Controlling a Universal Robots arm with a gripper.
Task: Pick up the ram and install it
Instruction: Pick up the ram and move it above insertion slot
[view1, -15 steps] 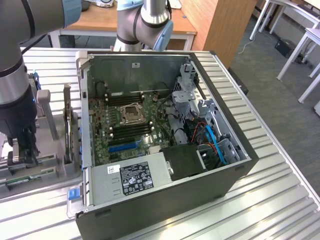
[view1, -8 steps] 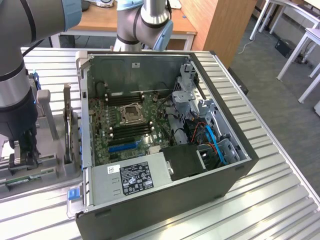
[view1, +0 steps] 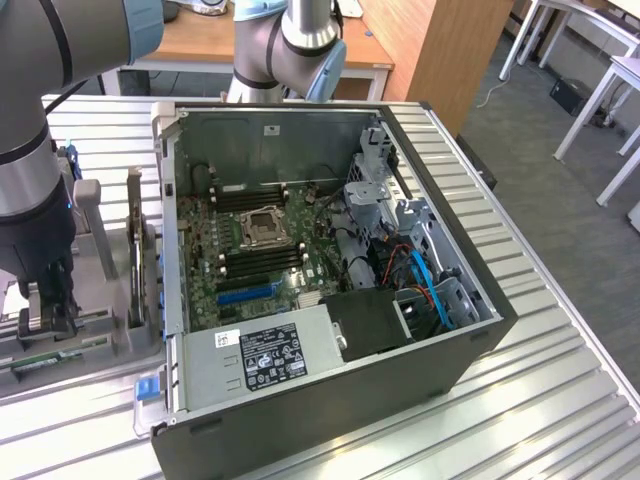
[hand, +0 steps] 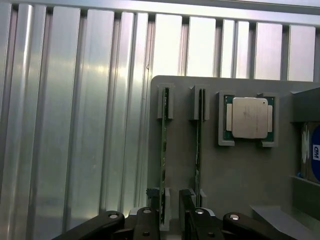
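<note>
Two memory sticks, the ram (hand: 163, 150) and a second stick (hand: 199, 145), were pictured on edge in a gray holder (hand: 235, 170) beside one CPU chip (hand: 249, 117). The gripper (hand: 167, 215) was spread apart astride the ram at the holder's edge. Bare ribbed table (hand: 75, 125) lay beyond, and one opened computer case (view1: 330, 400) stood alongside.

My pincer (hand: 170, 212) is black. The ram (hand: 163, 145) is green, the CPU (hand: 249, 118) silver with a green border, the tray (hand: 235, 170) plain grey, the table (hand: 75, 125) shiny silver with long ribbed stripes.
</note>
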